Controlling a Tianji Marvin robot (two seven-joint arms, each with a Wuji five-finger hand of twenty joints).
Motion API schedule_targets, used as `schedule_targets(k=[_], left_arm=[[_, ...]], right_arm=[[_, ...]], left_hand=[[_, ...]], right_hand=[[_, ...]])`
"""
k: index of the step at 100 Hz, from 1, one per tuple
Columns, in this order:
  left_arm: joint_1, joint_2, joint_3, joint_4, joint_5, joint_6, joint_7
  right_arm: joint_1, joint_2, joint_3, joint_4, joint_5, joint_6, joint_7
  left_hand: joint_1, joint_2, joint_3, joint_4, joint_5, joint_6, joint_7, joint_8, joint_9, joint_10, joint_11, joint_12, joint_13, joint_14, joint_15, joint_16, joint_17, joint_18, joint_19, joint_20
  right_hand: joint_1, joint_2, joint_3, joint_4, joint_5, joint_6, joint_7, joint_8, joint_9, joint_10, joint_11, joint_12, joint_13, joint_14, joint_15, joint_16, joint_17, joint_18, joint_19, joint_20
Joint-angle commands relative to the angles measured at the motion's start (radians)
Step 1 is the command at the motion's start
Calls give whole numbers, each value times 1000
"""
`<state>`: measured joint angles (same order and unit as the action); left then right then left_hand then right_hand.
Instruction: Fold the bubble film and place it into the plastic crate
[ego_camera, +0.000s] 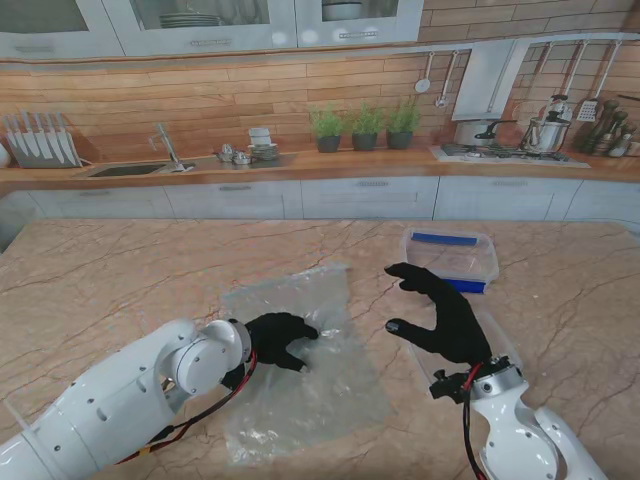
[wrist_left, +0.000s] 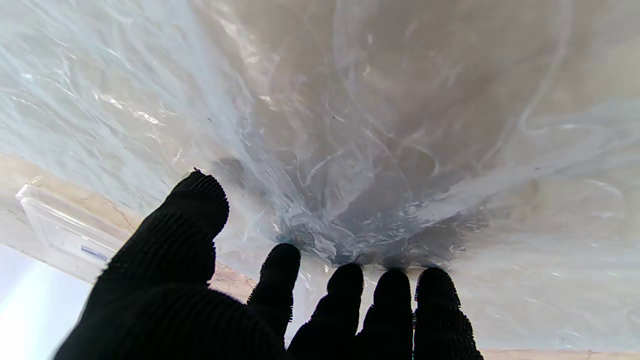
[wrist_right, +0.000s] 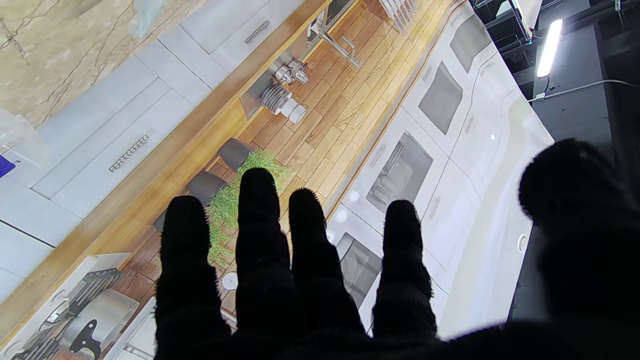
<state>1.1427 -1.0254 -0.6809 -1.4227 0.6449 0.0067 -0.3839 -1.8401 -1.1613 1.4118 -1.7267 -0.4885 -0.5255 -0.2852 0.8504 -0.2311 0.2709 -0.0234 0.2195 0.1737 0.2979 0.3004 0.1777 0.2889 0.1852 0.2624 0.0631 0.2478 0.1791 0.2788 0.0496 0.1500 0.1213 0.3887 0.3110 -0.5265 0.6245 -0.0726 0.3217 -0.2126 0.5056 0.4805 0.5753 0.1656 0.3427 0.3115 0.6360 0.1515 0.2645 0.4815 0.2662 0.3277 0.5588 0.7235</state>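
The clear bubble film lies spread on the marble table in front of me, wrinkled. My left hand, in a black glove, rests on the film's middle. Its four fingertips press into the film, which puckers around them, while the thumb stands apart and grips nothing. My right hand hovers open to the right of the film, fingers spread and lifted off the table. The clear plastic crate with blue markings sits beyond the right hand, and also shows as the crate in the left wrist view.
A flat clear plastic piece lies under my right wrist, near the crate. The kitchen backdrop runs behind the table's far edge. The right wrist view shows mostly that backdrop and the right hand's fingers.
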Motion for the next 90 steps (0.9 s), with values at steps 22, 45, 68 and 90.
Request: schedule_targets(k=[22,45,68,90], left_arm=[[-16,-30,26,24,14,-31,78],[-24,-25,25,13,79,-106,103],[-20,-18,30,-5,158,-84,106],[-41,-21,74,28,182,-32,122]], right_arm=[[1,-3,-4,1,1,2,1],[5,-2,-6,5,3,5,7],[7,-2,-7,6,5,5,7],[9,-2,-9,8,9,8,11]], left_hand=[[5,-34,77,3,44,-58,77,32,37,-52,43,17,16,24,62,21,16,28,3,17],[-31,-75,166,-6,55,-71,92,36,55,-59,48,20,25,21,78,19,33,36,5,13],[-57,-70,154,-13,34,-54,81,30,37,-54,43,19,28,30,80,19,40,46,11,15],[-36,-74,134,-8,16,-46,71,25,30,-52,47,19,48,40,95,27,49,54,27,24]], right_hand=[[-35,36,-19,19,12,-11,-16,-4,15,-8,-27,12,10,-9,8,14,-12,-25,18,25],[-33,37,-21,20,12,-11,-16,-3,16,-7,-26,12,11,-8,8,14,-12,-25,17,25],[-34,40,-23,20,14,-9,-16,-3,16,-5,-26,12,11,-8,9,14,-12,-24,17,26],[-35,44,-23,21,14,-10,-17,-4,16,-5,-26,12,10,-8,9,14,-13,-24,16,26]])
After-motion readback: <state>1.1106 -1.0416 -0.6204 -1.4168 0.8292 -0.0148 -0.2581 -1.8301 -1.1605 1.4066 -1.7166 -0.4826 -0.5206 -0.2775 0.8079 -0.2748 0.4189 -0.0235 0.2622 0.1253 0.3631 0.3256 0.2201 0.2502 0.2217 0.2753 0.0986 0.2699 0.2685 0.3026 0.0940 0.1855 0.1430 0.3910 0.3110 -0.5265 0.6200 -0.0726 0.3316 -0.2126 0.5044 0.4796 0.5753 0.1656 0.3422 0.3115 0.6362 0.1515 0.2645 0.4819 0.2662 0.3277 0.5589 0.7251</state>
